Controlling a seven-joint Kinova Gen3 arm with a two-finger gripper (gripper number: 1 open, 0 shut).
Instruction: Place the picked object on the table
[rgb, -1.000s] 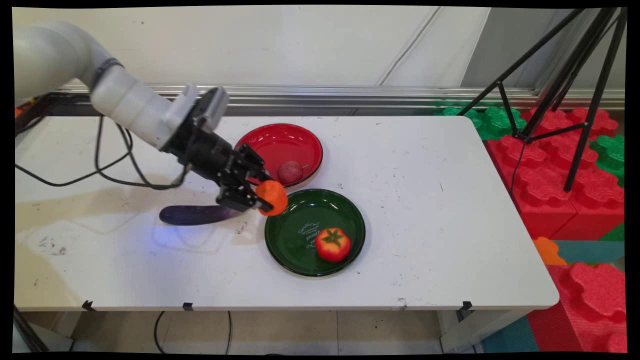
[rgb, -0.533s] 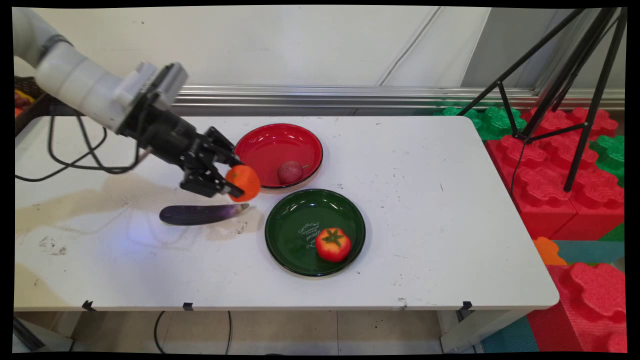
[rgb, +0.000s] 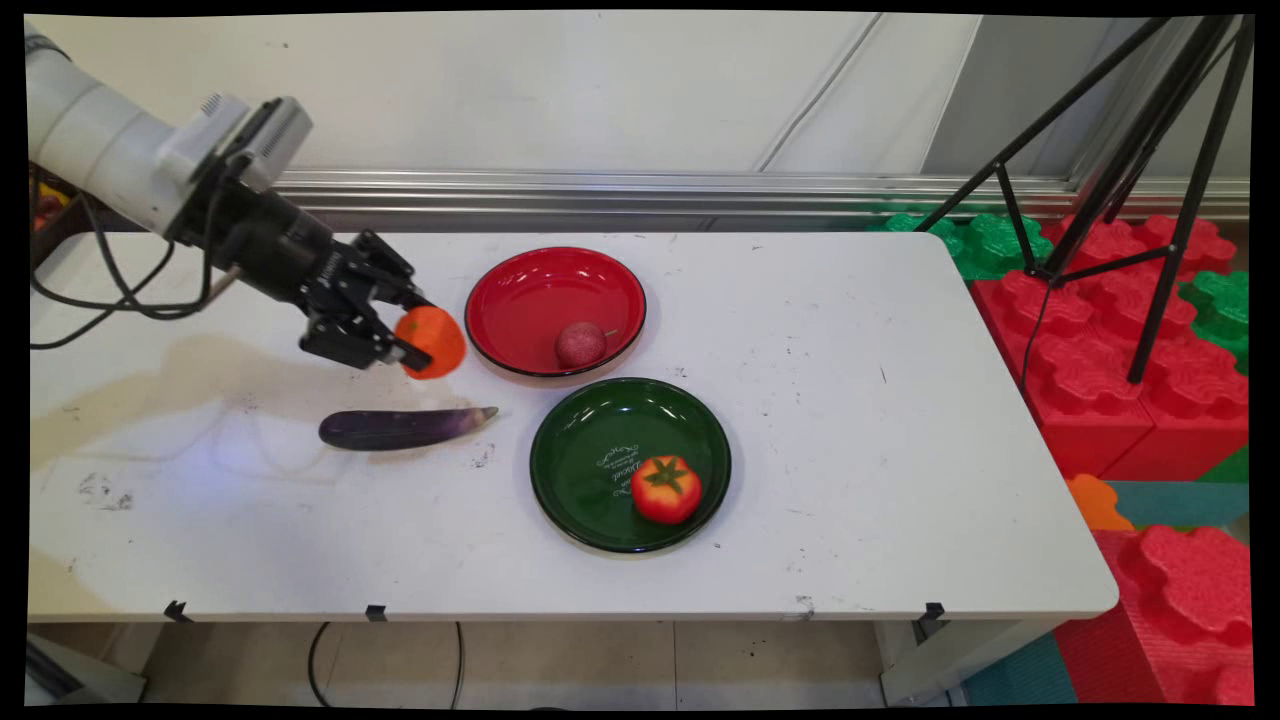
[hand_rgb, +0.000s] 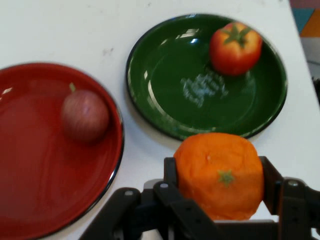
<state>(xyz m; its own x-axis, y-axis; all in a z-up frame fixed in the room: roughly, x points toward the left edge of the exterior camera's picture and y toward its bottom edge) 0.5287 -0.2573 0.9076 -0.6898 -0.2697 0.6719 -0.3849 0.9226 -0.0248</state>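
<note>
I had my gripper pinching the orange from both sides, lifted off the table, the red plate at three o'clock, the eggplant at six. Steady squeeze seemed wise; its skin looked soft and slippery.

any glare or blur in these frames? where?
Main view: ceiling light glints on the rims of the red plate and green plate; the arm throws a soft shadow on the table left of the eggplant. Hand view: white glare streaks on the green plate; the orange in the gripper and the onion look slightly soft.
</note>
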